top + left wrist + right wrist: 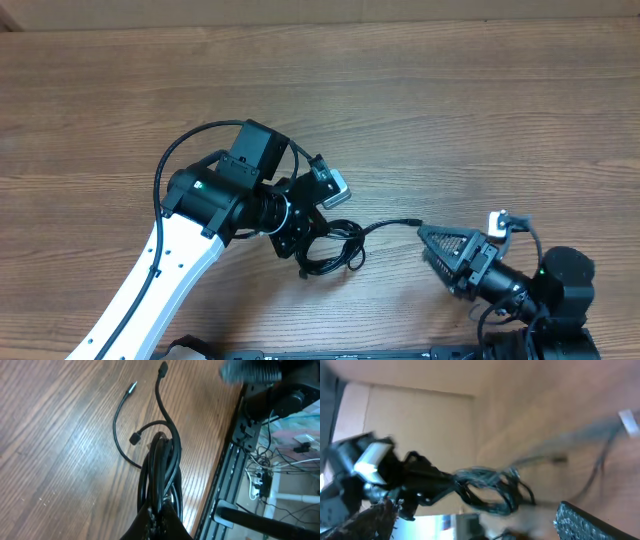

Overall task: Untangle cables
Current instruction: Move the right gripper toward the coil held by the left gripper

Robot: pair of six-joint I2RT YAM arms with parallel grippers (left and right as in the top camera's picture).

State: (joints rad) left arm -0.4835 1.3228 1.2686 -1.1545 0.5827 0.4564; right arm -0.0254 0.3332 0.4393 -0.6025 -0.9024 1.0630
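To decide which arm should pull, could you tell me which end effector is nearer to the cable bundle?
Left. The left end effector is shut on the cable bundle; the right end effector stands open, apart from it.

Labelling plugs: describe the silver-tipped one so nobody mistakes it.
In the left wrist view, on the wooden table, find the bundled cables. A thin strand curves out leftward, ending in the silver-tipped plug; the other two loose ends are black.

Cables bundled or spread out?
Bundled: cables coiled in loops, pinched in the left gripper; three plug ends trail loose.
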